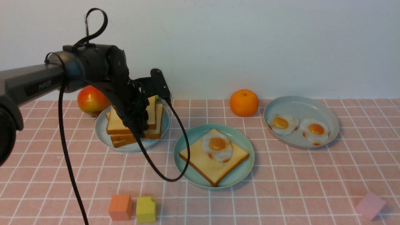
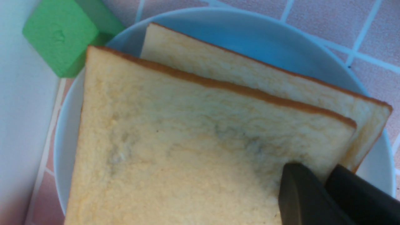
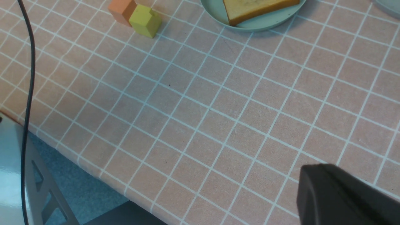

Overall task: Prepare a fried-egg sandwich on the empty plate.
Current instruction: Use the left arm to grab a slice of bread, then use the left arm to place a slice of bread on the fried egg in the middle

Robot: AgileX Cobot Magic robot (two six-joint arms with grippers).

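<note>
The mint-green plate [image 1: 187, 140] sits mid-table with one toast slice [image 1: 203, 159] on it and a fried egg [image 1: 217, 145] on the toast. A stack of toast slices [image 1: 125, 139] lies on a paler plate [image 1: 103, 131] at the back left. My left gripper [image 1: 140, 125] is down at the stack's near corner. In the left wrist view its jaws [image 2: 315, 173] stand narrow, pinching the corner of the top slice [image 2: 187, 140], which sits skewed over a lower slice [image 2: 250, 75]. My right gripper [image 3: 315, 175] hangs shut and empty over bare cloth near the table's front edge.
A grey-blue dish [image 1: 300, 106] at the back right holds two more fried eggs. An orange [image 1: 244, 102] and a red-yellow fruit [image 1: 90, 99] stand by the wall, with a green block [image 2: 62, 34] behind the stack. Orange [image 1: 120, 207], yellow [image 1: 146, 209] and pink [image 1: 370, 204] blocks lie in front. A black cable [image 1: 184, 137] loops over the mint plate.
</note>
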